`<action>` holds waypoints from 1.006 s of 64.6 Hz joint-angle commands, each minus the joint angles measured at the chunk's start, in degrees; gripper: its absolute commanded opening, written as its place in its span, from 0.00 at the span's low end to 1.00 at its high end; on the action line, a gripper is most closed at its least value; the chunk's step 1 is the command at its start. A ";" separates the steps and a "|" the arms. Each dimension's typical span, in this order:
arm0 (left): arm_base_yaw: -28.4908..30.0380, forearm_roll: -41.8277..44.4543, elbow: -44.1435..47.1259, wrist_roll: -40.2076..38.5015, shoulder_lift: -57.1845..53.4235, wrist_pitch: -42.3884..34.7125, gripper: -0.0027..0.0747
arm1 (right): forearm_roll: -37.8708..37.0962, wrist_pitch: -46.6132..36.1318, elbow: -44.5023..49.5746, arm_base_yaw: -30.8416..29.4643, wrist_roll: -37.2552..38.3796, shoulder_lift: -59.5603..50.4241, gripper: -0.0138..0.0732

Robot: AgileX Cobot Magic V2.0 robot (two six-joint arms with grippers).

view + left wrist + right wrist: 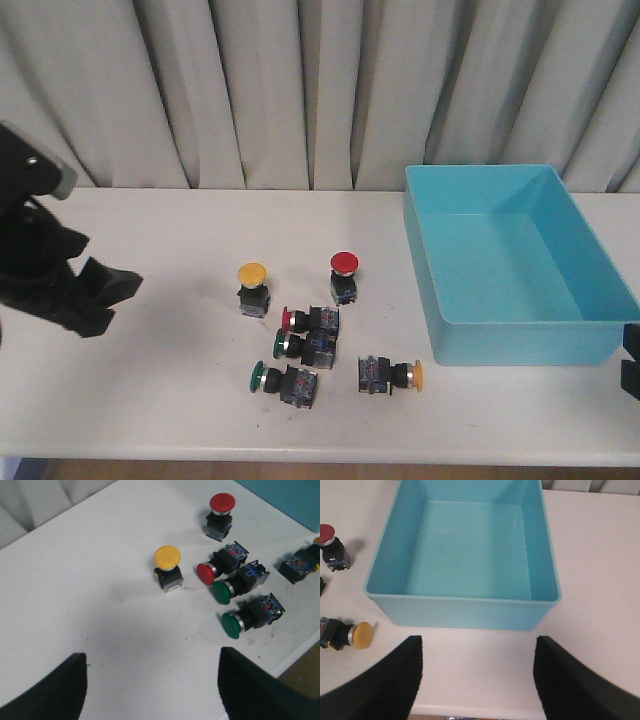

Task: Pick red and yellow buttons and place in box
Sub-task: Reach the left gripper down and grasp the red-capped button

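Front view: yellow button (251, 273) and red button (344, 264) stood upright, at nine o'clock from the box (440, 325). Wrist views showed left gripper (152, 687) and right gripper (476, 672) spread wide, empty.

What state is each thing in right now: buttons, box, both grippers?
Yellow button: upright on the table, untouched.
Red button: upright on the table, untouched.
Box: empty, open top.
Small red switch: lying on its side.
Two green switches: lying on their sides.
Small yellow switch: lying on its side, near the box.
Left gripper: open, holding nothing.
Right gripper: open, holding nothing.
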 commanded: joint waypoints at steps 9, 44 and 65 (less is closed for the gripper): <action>-7.64 -1.53 -12.67 11.03 11.83 -2.77 0.72 | -0.19 -3.34 -1.94 -0.33 -0.36 0.31 0.71; -17.47 -1.77 -39.77 18.01 40.21 -2.01 0.72 | -0.20 -3.17 -1.94 -0.33 -0.36 0.31 0.71; -17.34 -1.59 -58.25 12.50 55.16 7.28 0.72 | -0.20 -2.93 -1.94 -0.33 -0.36 0.31 0.71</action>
